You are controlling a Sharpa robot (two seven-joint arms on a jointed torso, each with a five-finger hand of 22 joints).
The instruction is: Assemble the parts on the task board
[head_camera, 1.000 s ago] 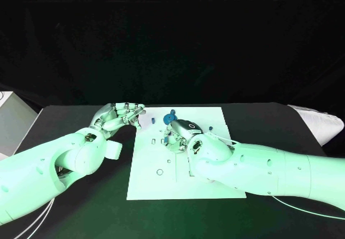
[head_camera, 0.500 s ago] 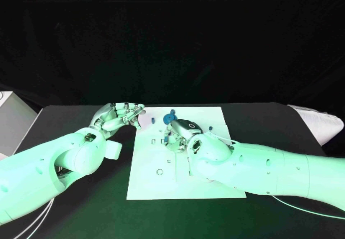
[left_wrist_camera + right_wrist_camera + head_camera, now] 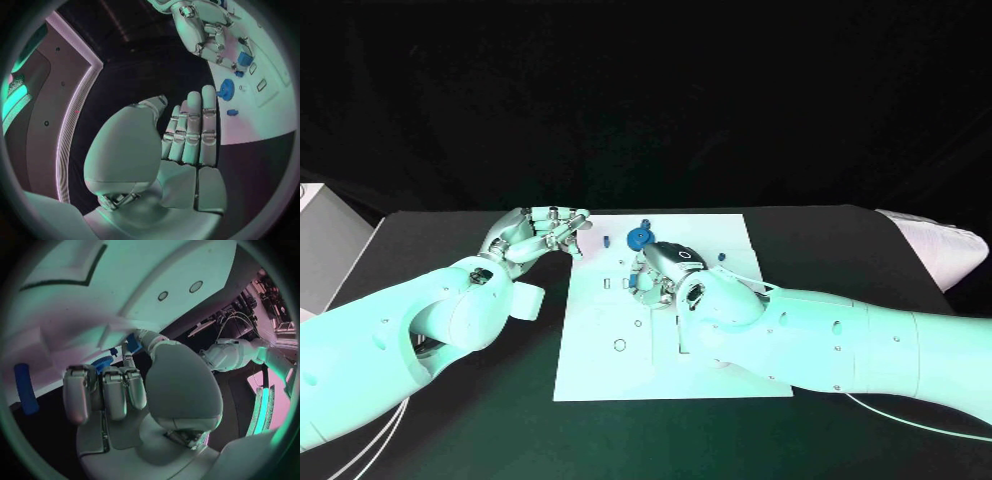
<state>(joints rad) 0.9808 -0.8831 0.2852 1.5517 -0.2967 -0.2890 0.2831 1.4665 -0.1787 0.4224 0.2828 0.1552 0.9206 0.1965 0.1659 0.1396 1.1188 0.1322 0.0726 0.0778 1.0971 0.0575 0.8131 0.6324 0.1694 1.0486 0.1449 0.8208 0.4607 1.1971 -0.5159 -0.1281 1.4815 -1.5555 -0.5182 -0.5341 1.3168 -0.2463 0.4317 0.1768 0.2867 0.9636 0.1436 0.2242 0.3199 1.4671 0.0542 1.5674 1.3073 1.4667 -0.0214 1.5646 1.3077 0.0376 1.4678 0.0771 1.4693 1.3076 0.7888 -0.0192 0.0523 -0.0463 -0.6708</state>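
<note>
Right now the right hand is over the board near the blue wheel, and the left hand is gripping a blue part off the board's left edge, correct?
Not quite. The left hand holds nothing: the left wrist view shows its fingers straight and bare. The rest stands: in the head view it sits off the left edge of the board, and the right hand is over the board near the blue wheel.

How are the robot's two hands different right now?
The left hand is off the white board, over the black table by the board's edge; the right hand is over the board. The left hand holds nothing, fingers side by side; the right hand's fingers curl down next to a small blue part, though whether they grip it is unclear. Both are silver, on white arms.
</note>
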